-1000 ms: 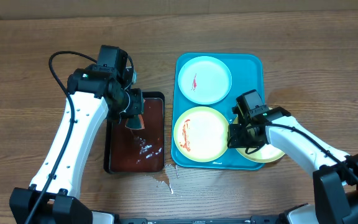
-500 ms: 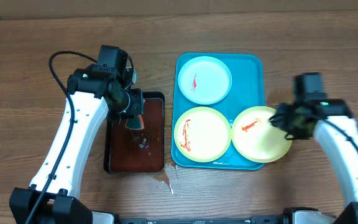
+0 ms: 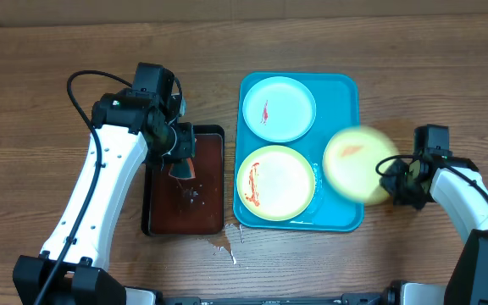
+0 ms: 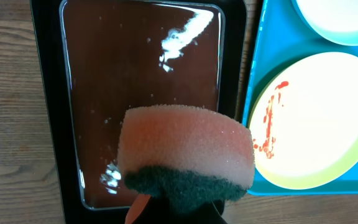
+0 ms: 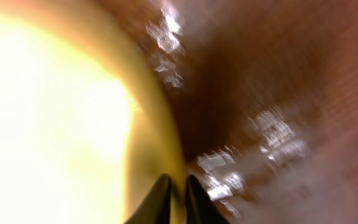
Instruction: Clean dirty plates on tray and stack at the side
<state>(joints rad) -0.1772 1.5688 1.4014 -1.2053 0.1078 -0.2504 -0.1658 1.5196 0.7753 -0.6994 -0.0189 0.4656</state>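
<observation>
**End effectors**
- R gripper (image 3: 392, 180): jaws narrow, pinched on the rim of the lifted plate (image 3: 358, 163). R wrist view shows the fingertips (image 5: 162, 198) close together on the yellow-green rim. Rest of that view is blurred.
- L gripper (image 3: 180, 159): clamped on a sponge (image 4: 185, 152), orange foam w/ dark green scrub layer. Fingers are mostly hidden behind the sponge. It hangs over the brown tray (image 3: 148, 207), just left of the tray (image 3: 346, 85).

**Task items**
- Lifted plate: off the surface, tilted, over the tray's right edge. Motion-blurred. A red-orange smear shows on its face.
- Green-rim plate (image 3: 275, 182): flat in the tray's near-left part. Red smears along its left side, confirmed in L wrist view (image 4: 269, 118).
- Pale plate (image 3: 279, 108): flat in the tray's far-left part, w/ a red streak left of centre.

**Progress (judgement)**
- Early stage: 0 of 3 plates look clean, as all three carry sauce.
- No stack beside the tray yet.
- Step in hand appears to be bringing plate no. 1 out for wiping.
- Left to do: wipe all three, then stack them.

**Other**
- Brown tray holds liquid w/ glare spots.
- Wet spill (image 3: 223, 246) on the table off the tray's near-left corner.

**Markings**
- No brand, label or legible writing in any view.
</observation>
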